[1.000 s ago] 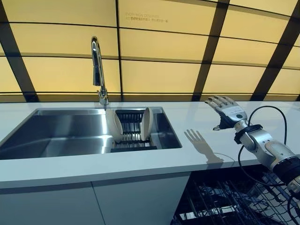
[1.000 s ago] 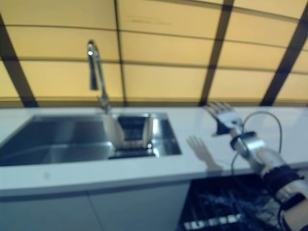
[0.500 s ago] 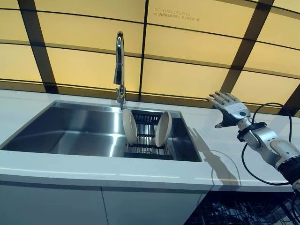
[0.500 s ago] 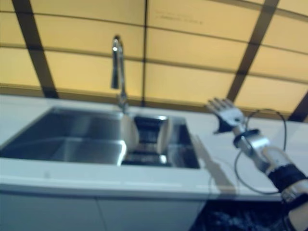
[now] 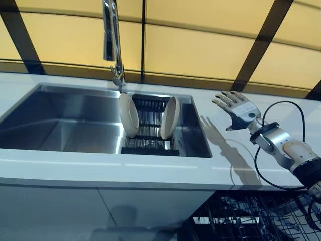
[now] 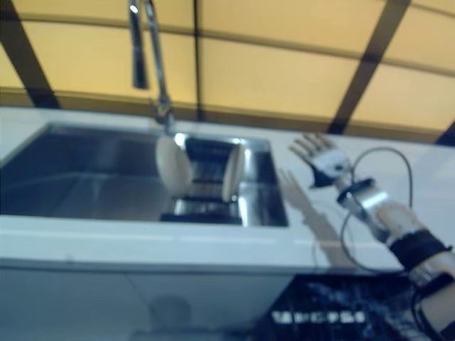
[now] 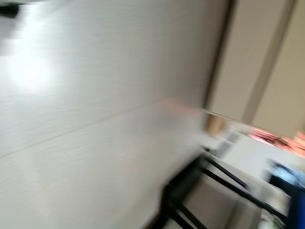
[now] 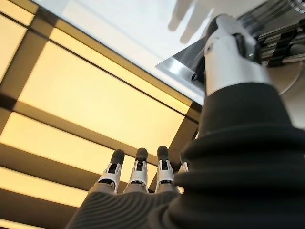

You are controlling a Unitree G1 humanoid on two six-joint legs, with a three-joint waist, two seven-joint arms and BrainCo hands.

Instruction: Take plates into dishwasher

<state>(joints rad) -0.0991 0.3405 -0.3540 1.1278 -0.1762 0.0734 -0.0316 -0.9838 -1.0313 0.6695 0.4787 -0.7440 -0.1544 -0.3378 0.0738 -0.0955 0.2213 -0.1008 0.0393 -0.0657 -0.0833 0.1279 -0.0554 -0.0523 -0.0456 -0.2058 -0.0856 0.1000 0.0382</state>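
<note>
Two cream plates stand on edge in a black rack (image 5: 149, 131) at the right end of the steel sink (image 5: 65, 120): a left plate (image 5: 129, 115) and a right plate (image 5: 169, 117). My right hand (image 5: 237, 109) is open with fingers spread, held above the white counter to the right of the sink, apart from the plates. Its straight fingers (image 8: 138, 172) show in the right wrist view and hold nothing. The open dishwasher's wire rack (image 5: 251, 218) lies below the counter at the lower right. My left hand shows in no view.
A tall chrome tap (image 5: 113, 42) rises behind the sink near the plates. The white counter (image 5: 150, 168) runs along the front, with white cabinet fronts below. Yellow wall panels with dark strips stand behind.
The camera has swung, so the whole scene has shifted. My right hand stays open above the counter right of the sink, and the plates have not moved.
</note>
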